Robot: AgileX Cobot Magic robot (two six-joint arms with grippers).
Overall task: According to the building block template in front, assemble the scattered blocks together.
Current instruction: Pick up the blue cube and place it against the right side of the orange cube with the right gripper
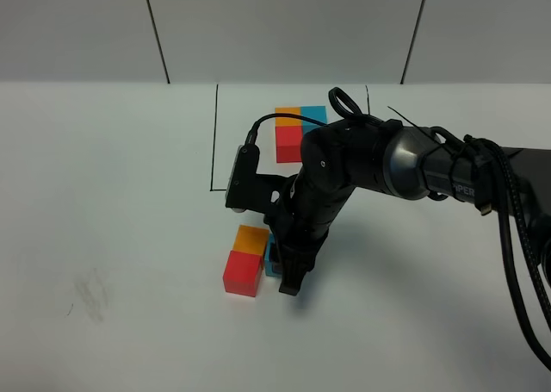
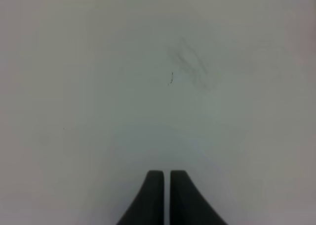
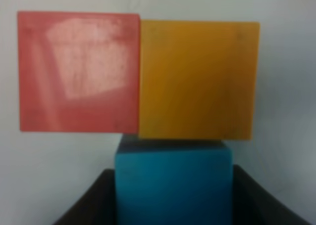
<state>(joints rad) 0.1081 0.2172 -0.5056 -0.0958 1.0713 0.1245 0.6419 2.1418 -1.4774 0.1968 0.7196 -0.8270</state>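
Note:
The building block template (image 1: 297, 129) is an orange, blue and red L-shaped trio inside a thin black-lined frame at the back of the table. The scattered blocks lie nearer the front: the orange cube (image 1: 251, 238) (image 3: 197, 79) and the red cube (image 1: 243, 273) (image 3: 79, 71) sit side by side, touching. The light blue cube (image 1: 273, 259) (image 3: 174, 180) presses against the orange one and is partly hidden by my right gripper (image 1: 284, 270) (image 3: 174, 202), which is shut on it. My left gripper (image 2: 167, 185) shows only in the left wrist view, shut and holding nothing above bare table.
The right arm (image 1: 379, 159) reaches from the right across the middle, with cables (image 1: 508, 237) trailing along it. A faint grey smudge (image 1: 90, 293) (image 2: 190, 64) marks the white table at front left. Black frame lines (image 1: 213, 138) run beside the template.

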